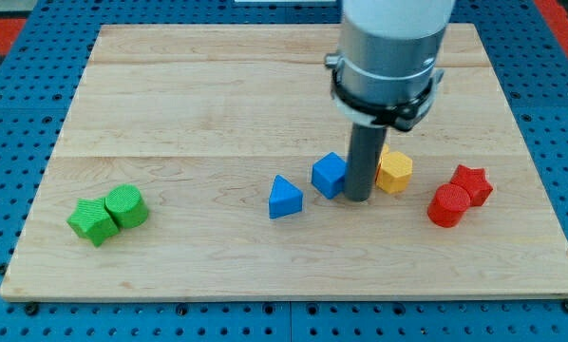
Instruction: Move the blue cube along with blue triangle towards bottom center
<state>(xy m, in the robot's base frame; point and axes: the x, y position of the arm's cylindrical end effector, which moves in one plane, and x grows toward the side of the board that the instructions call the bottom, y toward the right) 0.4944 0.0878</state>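
Camera view puts my tip (358,199) tight against the right side of the blue cube (330,175), and there is no pincer to open or close here, just a bare rod. From my tip the cube lies at about ten o'clock and the blue triangle (284,198) at nine o'clock, just beyond the cube. Both sit low down, the cube a little right of the board's (170,95) middle and the triangle about at the middle, so I judge the push must run towards eight o'clock.

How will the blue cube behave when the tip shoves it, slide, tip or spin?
The blue cube sits flat and squat, so it probably slides, not tips. My tip touches its right side; an off-centre push may spin it. It likely meets the blue triangle to its left.
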